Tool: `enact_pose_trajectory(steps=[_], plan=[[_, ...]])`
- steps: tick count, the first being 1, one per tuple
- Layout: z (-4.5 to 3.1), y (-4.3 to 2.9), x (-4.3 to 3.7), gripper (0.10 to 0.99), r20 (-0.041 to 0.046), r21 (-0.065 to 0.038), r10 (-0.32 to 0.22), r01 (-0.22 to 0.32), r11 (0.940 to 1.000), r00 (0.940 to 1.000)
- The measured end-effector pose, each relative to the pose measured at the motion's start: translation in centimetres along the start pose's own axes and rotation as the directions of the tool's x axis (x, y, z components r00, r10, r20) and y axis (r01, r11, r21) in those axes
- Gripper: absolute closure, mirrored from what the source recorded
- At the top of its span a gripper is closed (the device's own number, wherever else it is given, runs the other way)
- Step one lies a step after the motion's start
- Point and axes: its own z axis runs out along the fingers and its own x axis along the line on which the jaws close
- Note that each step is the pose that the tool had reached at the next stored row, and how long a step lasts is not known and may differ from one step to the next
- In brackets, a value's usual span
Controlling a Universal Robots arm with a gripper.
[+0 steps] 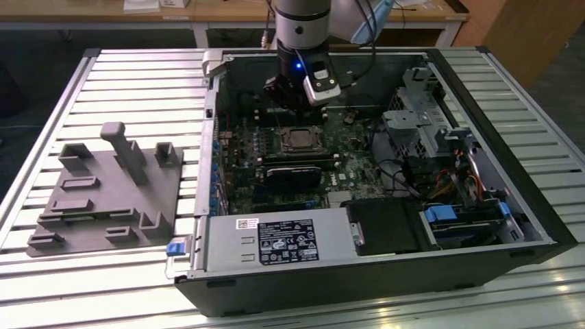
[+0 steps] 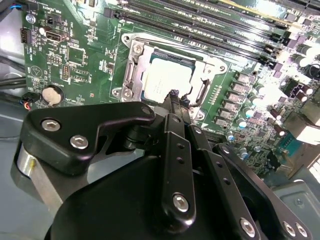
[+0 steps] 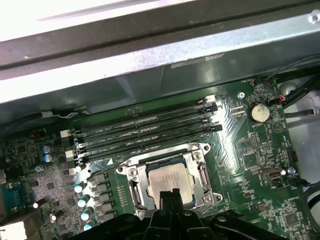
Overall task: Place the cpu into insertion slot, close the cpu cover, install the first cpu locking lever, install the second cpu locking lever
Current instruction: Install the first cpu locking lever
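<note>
Slatted metal bench (image 1: 119, 75) carries an open computer case (image 1: 366, 291) with a grey moulded fixture (image 1: 101, 199) beside it on the exterior view's left. My arm (image 1: 302, 27) reaches down into the case over the green motherboard (image 1: 352, 171), at the end away from the power supply (image 1: 274, 240).

In both wrist views the insertion slot (image 3: 131, 176) sits just beside the long black memory slots (image 3: 145, 132). The cpu (image 3: 167, 179) is seated flat inside it, grey top facing up. The cpu cover (image 2: 212, 65) looks folded down around the chip, its window framing the top; I can't confirm it is fully flush.

Claw (image 2: 174, 96) is clenched on nothing, as far as I can see. Its narrow tip is right at the cover's edge, over the chip's near side, also seen in the first wrist view (image 3: 170, 196). Touching or just above, I can't tell.

A thin dark lever (image 2: 202, 92) runs along one side of the slot. Whether it is latched, I can't tell.

My read: placing is done, the cover is down or nearly so, and the work is at the cover and lever stage.

To do it well:
- keep the claw closed so it acts as a single pushing tip
- press on the metal frame or the lever wire, never on the chip top
- move slowly and square to the board
- avoid the capacitors (image 3: 82, 202) beside the slot
</note>
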Motion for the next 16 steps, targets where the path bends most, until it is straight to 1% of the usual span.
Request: enact_pose_trajectory(steps=[4, 5, 7, 16], plan=[[-0.05, -0.01, 0.03, 0.98, -0.0001, 0.0, 0.0, 0.0, 1.0, 1.0], [-0.06, -0.05, 0.16, 0.98, -0.0001, 0.0, 0.0, 0.0, 1.0, 1.0], [-0.09, -0.16, 0.59, 0.98, -0.0002, 0.0, 0.0, 0.0, 1.0, 1.0], [-0.24, -0.8, 3.02, 0.98, -0.0001, 0.0, 0.0, 0.0, 1.0, 1.0]])
